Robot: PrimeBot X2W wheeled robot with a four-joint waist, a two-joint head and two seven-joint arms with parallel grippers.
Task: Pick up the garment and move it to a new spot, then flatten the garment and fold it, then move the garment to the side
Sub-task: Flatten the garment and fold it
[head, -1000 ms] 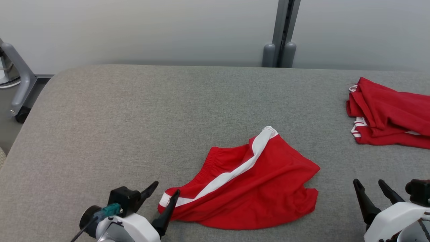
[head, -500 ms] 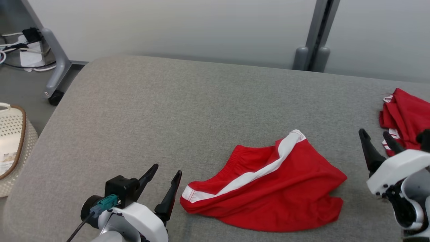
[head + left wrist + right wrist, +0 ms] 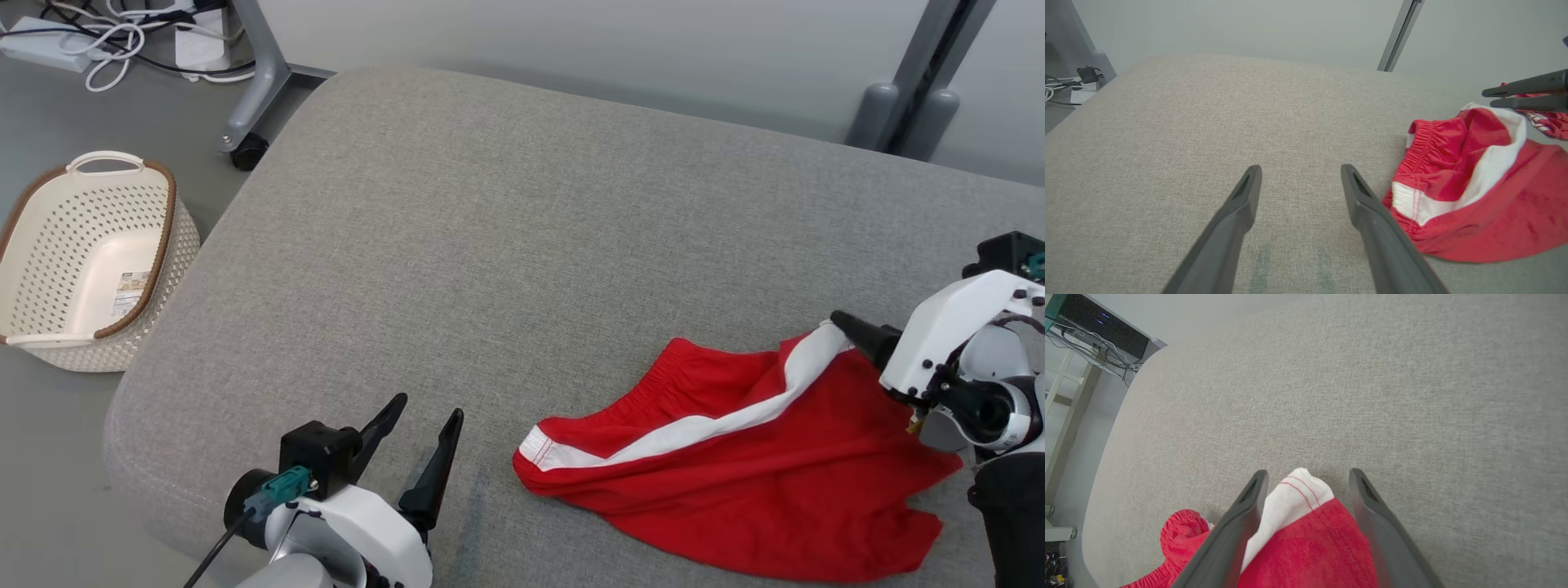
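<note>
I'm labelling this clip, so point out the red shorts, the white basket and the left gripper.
red shorts (image 3: 735, 490), head view, red fabric below the white stripe
white basket (image 3: 49, 253), head view, perforated inner wall
left gripper (image 3: 429, 405), head view, midway between its fingertips

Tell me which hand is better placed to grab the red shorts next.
Right. The right hand, open, frames the white-banded corner of the red shorts between its fingers; the left hand, also open, points at bare padding beside them.

Between the right gripper's (image 3: 1308, 473) matt dark fingers (image 3: 1376, 522), smooth red-and-white cloth shorts (image 3: 1310, 555); beneath, coarse matt grey woven tabletop (image 3: 1412, 396).
</note>
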